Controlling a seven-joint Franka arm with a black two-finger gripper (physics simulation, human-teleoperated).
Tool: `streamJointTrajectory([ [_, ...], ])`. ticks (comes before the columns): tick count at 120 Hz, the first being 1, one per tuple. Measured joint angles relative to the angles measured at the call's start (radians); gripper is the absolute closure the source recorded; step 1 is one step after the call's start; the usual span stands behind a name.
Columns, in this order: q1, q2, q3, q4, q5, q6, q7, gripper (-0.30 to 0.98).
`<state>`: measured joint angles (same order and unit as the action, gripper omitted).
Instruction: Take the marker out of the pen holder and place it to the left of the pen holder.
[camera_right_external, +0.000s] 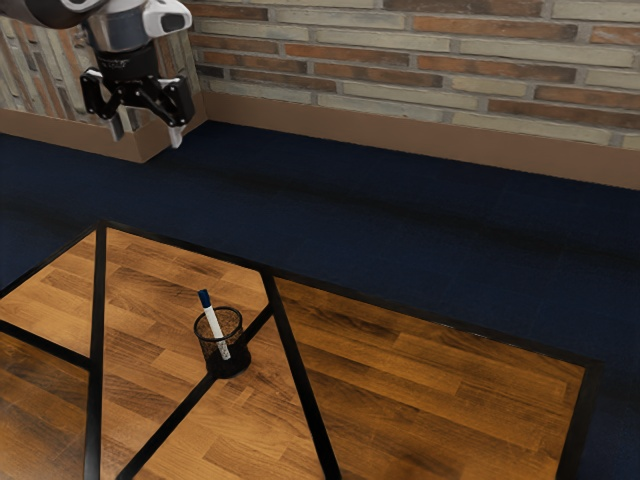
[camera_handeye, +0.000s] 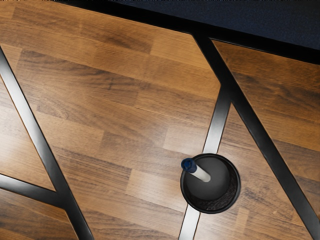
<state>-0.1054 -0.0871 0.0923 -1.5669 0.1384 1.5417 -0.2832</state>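
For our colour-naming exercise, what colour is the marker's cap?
The marker's cap is dark blue, clearest in the exterior view.

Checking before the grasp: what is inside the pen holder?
One marker, blue end up, leaning on the rim. The mesh wall of the pen holder partly veils its lower end.

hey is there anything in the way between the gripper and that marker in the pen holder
Nothing visible stands between the open gripper and the marker. The marker leans in the pen holder, its blue cap poking above the rim, so it looks approachable from above.
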Motion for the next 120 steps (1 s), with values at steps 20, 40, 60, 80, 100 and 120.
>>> streamJointTrajectory([
  [20, 0.0, 0.003, 0.002, -0.003, 0.002, 0.027, -0.002, 0.0],
  [40, 0.01, -0.011, 0.018, -0.241, 0.003, 0.146, -0.008, 0.0],
  [60, 0.006, 0.02, 0.018, -0.454, 0.0, 0.344, -0.03, 0.0],
  [80, 0.007, 0.133, 0.018, -0.514, 0.005, 0.55, -0.039, 0.0],
  [100, 0.024, 0.154, 0.018, -0.602, 0.003, 0.723, -0.034, 0.0],
  [120, 0.029, 0.182, 0.018, -0.627, 0.003, 0.85, -0.013, 0.0],
])
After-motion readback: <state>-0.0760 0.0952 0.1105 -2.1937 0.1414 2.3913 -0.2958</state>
